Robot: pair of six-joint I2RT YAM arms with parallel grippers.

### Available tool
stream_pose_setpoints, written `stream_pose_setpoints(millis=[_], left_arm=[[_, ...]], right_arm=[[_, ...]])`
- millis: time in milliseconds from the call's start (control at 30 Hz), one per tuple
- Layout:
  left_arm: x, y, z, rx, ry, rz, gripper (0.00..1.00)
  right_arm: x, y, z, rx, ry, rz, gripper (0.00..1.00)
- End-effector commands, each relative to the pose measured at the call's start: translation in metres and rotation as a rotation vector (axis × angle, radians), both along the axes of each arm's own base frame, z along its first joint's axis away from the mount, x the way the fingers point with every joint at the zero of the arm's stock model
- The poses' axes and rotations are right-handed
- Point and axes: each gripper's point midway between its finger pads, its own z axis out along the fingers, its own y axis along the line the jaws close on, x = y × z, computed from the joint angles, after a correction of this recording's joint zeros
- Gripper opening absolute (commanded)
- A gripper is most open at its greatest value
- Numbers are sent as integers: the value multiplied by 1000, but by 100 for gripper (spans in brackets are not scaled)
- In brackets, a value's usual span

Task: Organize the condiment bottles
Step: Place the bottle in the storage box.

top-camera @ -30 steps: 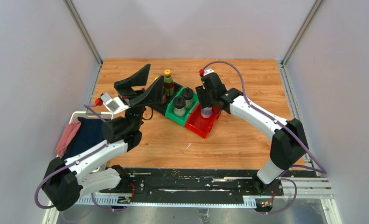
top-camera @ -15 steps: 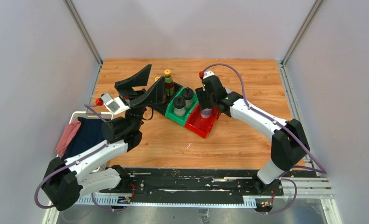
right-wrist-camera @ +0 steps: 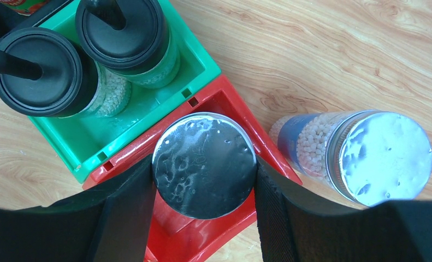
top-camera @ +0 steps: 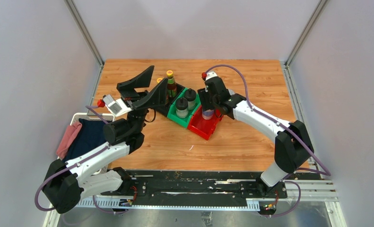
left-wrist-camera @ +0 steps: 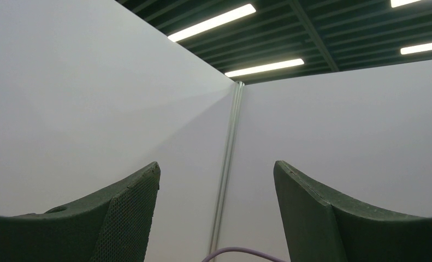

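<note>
Worktop: carrying three bins in a slanting row.
Red bin: sitting nearest, touching the green bin.
Right pincer: gripping a shaker by its sides, just under the silver lid.
Shaker: hanging upright over the red bin; whether its base is touching the floor cannot be told.
Second shaker: standing on the wood just beside the red bin.
Near black-cap and far black-cap: standing side by side in the green bin.
Black bin: sitting beyond the green one.
Yellow-cap bottle: standing in the black bin.
Left pincer: hanging wide and empty, pointing up over the black bin.
</note>
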Motion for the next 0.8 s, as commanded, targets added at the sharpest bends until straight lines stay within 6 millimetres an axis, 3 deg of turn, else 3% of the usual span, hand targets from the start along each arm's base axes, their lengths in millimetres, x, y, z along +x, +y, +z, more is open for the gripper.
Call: stream_pose_setpoints(millis=[0,67,200,500,767], left_arm=[[-6,0,1,-6,-26,3,79],[-5,-1,0,-3,-24,-1,80],[-5,-2,0,-1,-22,-1,80],[-5,-5,2,-1,-22,-15,80],[-5,-6,4,-4,-22,-22,80]], right_arm=[[-2,-10,-1,-15,4,-14,38],[-2,-10,-1,-18,6,-16,50],[-2,-11,-2,-21,8,-20,65],[-2,-12,5,-23,-8,-12,77],[-1,-14,11,-28,-22,-16,79]])
